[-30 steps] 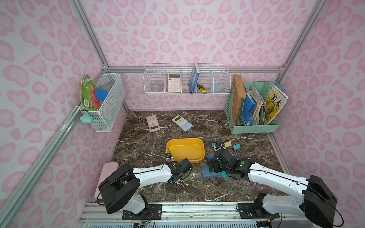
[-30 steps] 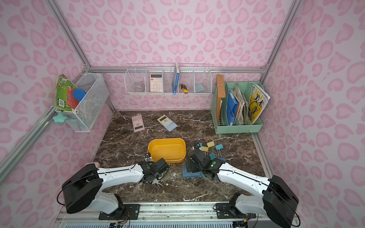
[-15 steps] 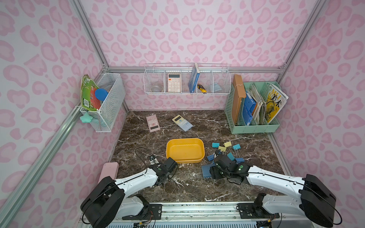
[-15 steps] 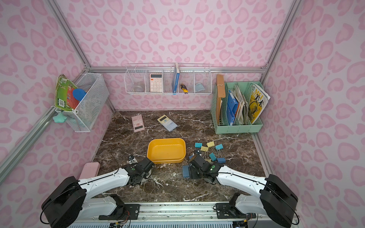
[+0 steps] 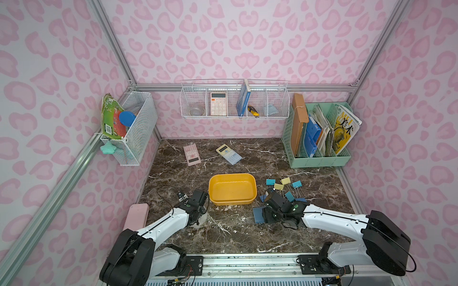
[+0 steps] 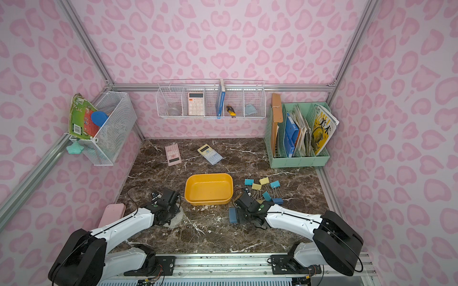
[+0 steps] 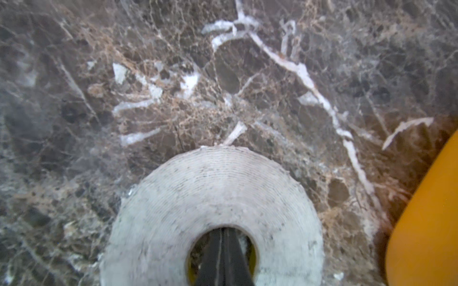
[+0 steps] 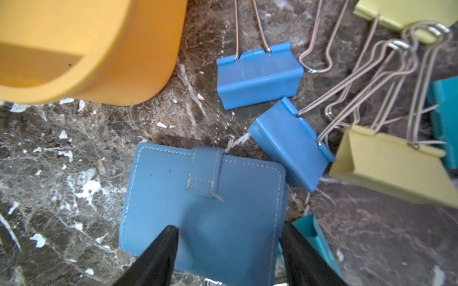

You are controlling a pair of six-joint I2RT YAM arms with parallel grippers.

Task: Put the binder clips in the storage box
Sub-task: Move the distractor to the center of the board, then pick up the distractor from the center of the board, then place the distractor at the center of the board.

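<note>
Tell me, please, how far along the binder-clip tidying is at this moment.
Done: nothing yet; the storage box is empty. In hand: none of the binder clips. The right gripper is open over a blue wallet beside them, and the left gripper is shut, its tips inside the hole of a tape roll. Remaining: every clip lies on the table, right of the box.

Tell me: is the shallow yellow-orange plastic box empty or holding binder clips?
Empty. In both top views the yellow-orange plastic box has a bare floor; the coloured metal binder clips lie beside it.
</note>
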